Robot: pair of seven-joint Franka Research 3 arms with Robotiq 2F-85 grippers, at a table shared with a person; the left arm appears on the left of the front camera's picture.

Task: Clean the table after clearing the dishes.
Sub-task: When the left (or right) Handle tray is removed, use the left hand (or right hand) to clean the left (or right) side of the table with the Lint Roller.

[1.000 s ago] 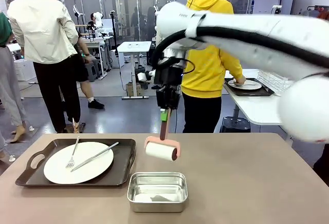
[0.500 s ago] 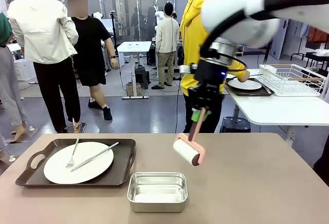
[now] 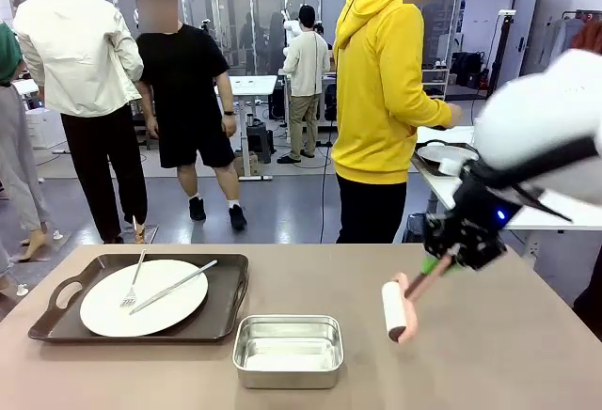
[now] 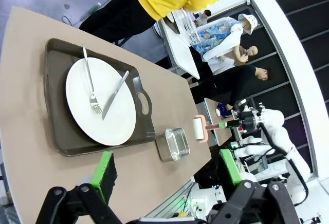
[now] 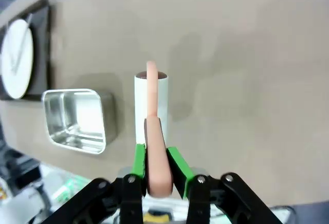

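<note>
The table (image 3: 489,354) is a plain matte greyish-brown top, and a shallow steel tin (image 3: 288,350) sits on it near the robot's edge. Just left of the tin lies a dark brown handled tray (image 3: 56,321) carrying a round white plate (image 3: 160,321), with a fork (image 3: 133,285) and a knife (image 3: 174,286) laid across the plate. Right of the tin, the right gripper (image 3: 435,264) pinches the pink handle of a lint roller (image 3: 392,310) between its green pads; whether the white roll touches the tabletop cannot be told. The left gripper (image 4: 167,170) hangs high off to the left, fingers spread wide around nothing. Beyond the tin, past the far edge, a person in a yellow hoodie (image 3: 381,81) faces a white-topped table (image 3: 489,205) bearing another white plate (image 3: 442,154). Farther back, other people stand on a grey floor before glass partitions.
</note>
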